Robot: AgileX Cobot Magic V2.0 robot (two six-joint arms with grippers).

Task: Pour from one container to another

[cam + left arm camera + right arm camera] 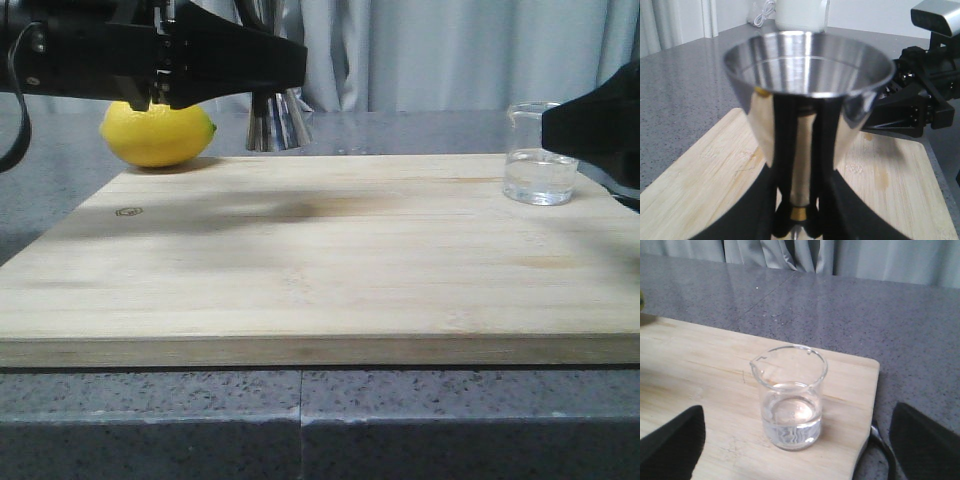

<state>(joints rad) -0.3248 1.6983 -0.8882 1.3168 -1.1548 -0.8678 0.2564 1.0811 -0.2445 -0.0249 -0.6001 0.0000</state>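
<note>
Left gripper point(799, 220) is clamped on the jigger point(807, 95), holding it upright above the board point(300, 260). Right gripper point(790, 450) is spread wide, short of the beaker point(790, 397) near the board's right corner.

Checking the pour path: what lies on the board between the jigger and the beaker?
Nothing: in the front view, only bare cutting board lies between the steel jigger and the glass beaker.
</note>
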